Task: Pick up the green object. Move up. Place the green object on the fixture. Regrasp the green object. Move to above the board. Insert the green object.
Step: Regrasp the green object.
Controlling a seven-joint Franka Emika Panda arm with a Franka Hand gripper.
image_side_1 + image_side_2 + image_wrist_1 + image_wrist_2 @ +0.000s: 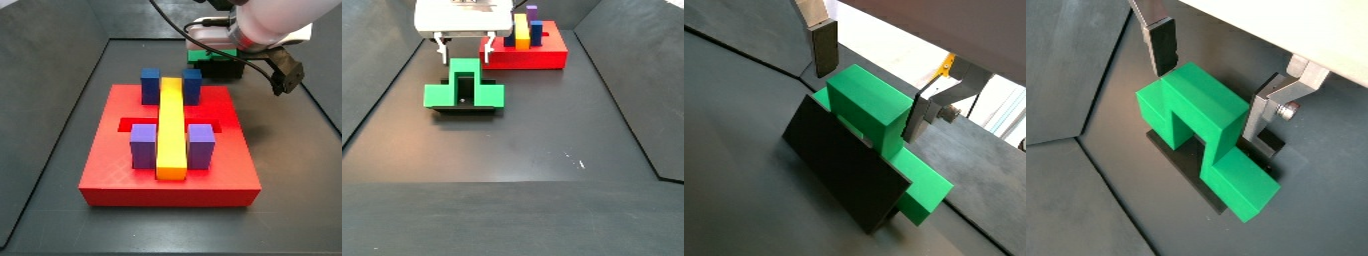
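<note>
The green object [871, 110] rests on the black fixture [844, 170], with one arm standing up and its other arms lying along the fixture's plate. My gripper [873, 82] is open, and its two fingers straddle the raised arm. One finger [1160, 48] stands clear of the green; the other finger [1261, 112] is close against its side. In a side view the gripper [465, 50] hangs just over the green object [462, 88] on the fixture [462, 109]. The red board [171, 160] lies apart from them.
On the board stand two blue blocks [151, 84], two purple blocks [143, 147] and a long yellow bar [171, 125]. The arm [267, 25] hides part of the green object [210, 58]. Dark raised walls border the floor.
</note>
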